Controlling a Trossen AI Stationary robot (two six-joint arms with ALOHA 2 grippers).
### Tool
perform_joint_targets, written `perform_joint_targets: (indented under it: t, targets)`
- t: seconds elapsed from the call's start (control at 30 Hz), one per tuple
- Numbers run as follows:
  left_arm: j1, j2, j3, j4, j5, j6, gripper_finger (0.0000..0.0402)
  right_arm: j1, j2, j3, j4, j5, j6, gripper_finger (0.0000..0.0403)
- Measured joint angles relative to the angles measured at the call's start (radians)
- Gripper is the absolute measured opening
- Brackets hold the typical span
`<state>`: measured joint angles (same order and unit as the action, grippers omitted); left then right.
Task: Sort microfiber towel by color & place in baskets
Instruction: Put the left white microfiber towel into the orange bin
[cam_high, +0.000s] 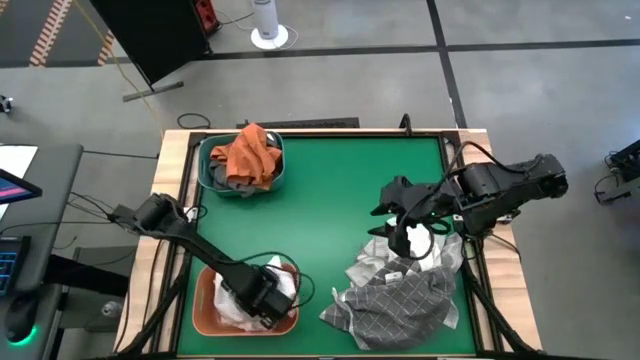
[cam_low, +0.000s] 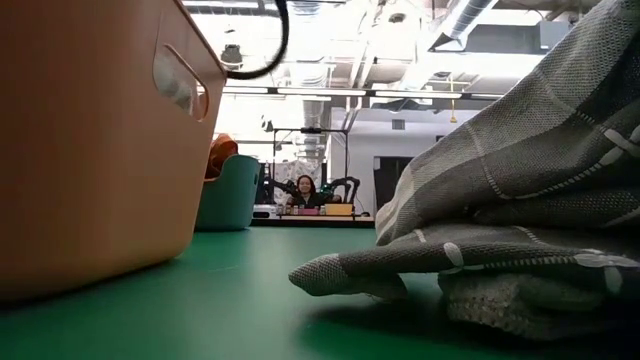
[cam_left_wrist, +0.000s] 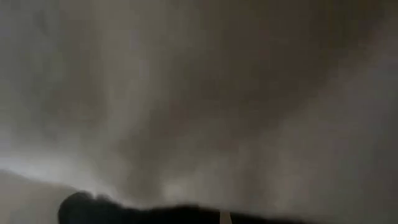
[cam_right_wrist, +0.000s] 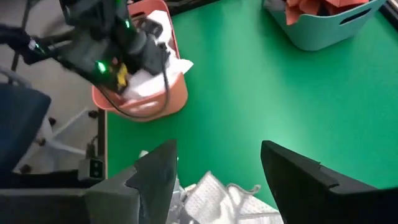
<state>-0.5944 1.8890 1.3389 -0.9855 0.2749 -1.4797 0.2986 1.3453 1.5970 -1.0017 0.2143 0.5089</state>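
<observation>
The salmon basket (cam_high: 205, 312) stands at the table's near left corner and holds white towels (cam_high: 285, 285). My left gripper (cam_high: 262, 298) is down inside it, right against pale cloth that fills the left wrist view. The teal basket (cam_high: 212, 178) at the far left holds rust orange towels (cam_high: 250, 150) and a bit of grey cloth. A pile of towels lies on the table at the near right, with a grey grid-lined one (cam_high: 400, 300) on top and pale checked ones (cam_right_wrist: 211, 193) beside it. My right gripper (cam_right_wrist: 219, 149) hovers open over the pile's far edge.
Bare green table (cam_high: 330, 210) stretches between the two baskets and the pile. Black rails run round the green surface. In the low view the salmon basket's wall (cam_low: 90, 150) stands close on the left, and a person (cam_low: 303, 190) sits far off in the room.
</observation>
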Motion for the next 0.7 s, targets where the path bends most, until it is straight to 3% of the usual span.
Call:
perform_joint_targets:
  t: [0.37, 0.47, 0.7]
  targets:
    - [-0.002, 0.082, 0.004, 0.038, -0.064, 0.013, 0.0007, 0.058, 0.000, 0.000, 0.011, 0.035, 0.010, 0.0260]
    - [-0.002, 0.075, 0.019, 0.020, -0.082, 0.068, 0.0041, 0.067, 0.000, 0.000, 0.012, 0.059, 0.010, 0.0260]
    - [-0.002, 0.068, 0.056, -0.025, -0.125, 0.163, 0.0160, 0.074, 0.000, 0.000, 0.035, 0.063, 0.014, 0.0260]
